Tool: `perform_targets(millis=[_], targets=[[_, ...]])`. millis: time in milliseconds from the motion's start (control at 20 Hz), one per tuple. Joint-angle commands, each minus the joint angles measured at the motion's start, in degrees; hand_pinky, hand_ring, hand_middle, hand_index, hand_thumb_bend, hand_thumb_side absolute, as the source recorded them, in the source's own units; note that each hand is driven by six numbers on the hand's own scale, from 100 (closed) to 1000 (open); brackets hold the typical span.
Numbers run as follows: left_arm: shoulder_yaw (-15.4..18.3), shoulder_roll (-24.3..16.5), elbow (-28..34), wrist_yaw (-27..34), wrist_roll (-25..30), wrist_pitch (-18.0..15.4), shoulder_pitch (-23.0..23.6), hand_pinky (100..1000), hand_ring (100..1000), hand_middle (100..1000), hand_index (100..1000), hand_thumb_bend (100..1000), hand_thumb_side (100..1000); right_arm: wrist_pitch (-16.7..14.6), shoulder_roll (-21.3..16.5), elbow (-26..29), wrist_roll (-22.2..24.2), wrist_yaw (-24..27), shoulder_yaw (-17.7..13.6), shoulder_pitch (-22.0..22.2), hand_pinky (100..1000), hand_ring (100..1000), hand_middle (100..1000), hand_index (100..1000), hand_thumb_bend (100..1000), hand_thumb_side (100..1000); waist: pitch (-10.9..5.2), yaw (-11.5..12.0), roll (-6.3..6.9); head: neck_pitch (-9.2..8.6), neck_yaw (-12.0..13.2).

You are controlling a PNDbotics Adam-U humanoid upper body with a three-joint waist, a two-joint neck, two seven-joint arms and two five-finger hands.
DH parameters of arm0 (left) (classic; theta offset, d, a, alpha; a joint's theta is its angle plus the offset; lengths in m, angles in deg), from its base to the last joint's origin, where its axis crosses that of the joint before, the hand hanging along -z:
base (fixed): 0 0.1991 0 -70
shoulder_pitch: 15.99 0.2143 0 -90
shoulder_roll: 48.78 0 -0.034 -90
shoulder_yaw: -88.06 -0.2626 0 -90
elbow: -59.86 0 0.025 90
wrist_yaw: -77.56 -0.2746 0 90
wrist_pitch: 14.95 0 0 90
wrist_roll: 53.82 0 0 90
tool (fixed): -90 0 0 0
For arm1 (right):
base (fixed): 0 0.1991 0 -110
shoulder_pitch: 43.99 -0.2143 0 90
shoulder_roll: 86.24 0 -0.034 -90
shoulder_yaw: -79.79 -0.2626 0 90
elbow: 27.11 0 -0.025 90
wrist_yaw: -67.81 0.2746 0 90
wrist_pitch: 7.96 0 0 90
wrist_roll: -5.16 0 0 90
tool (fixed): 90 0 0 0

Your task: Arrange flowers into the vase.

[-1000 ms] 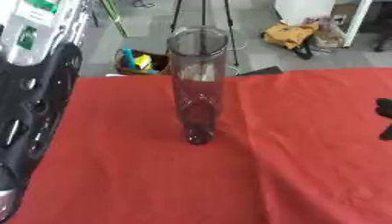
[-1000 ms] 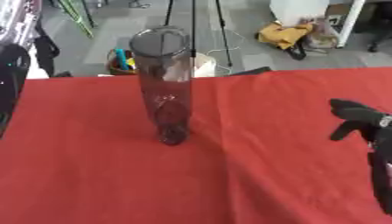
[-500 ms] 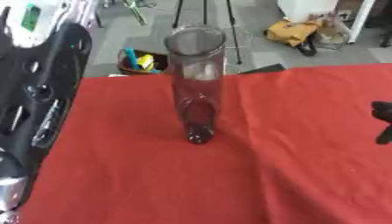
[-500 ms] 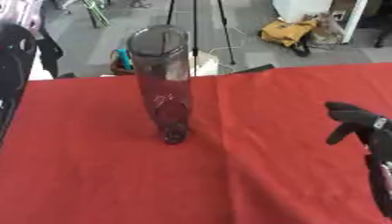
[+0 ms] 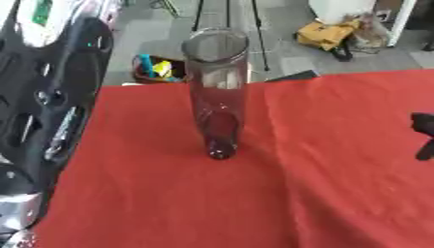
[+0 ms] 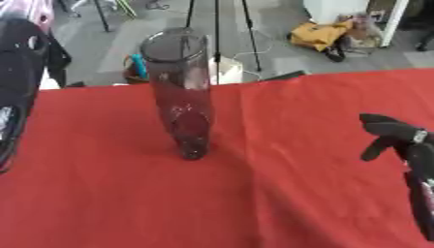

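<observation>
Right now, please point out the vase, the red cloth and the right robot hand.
vase (image 5: 217,104): left eye view, middle of the glass wall.
red cloth (image 6: 101,203): right eye view, bare lower left part.
right robot hand (image 6: 392,134): right eye view, on its fingers.

Right hand (image 6: 392,137) at right edge, fingers curled, holding nothing.

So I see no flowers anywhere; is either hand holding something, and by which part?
Nothing is held. The right hand hangs empty, fingers curled, over the red cloth, apart from the vase. The left hand is out of view.

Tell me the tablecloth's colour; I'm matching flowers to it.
Plain red tablecloth, seen best in the right eye view.
</observation>
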Motion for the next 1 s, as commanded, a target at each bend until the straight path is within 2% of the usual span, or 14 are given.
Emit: perform_targets(millis=[50, 1000], targets=[[0.0, -0.2, 2.2, 1.0, -0.8, 0.2, -1.9, 100, 100, 100, 100, 190, 654, 0.0, -0.5, 0.8, 0.4, 0.5, 0.0, -0.8, 827, 829, 432, 739, 100, 1000, -1.33, -0.2, -0.25, -0.42, 0.3], [-2.5, 0.7, 3.5, -1.3, 0.6, 1.9, -0.3, 100, 100, 100, 100, 161, 658, 0.8, 0.4, 0.8, 0.7, -0.2, 0.1, -1.4, 832, 833, 428, 743, 100, 1000, -0.08, -1.2, 0.10, -0.63, 0.4]])
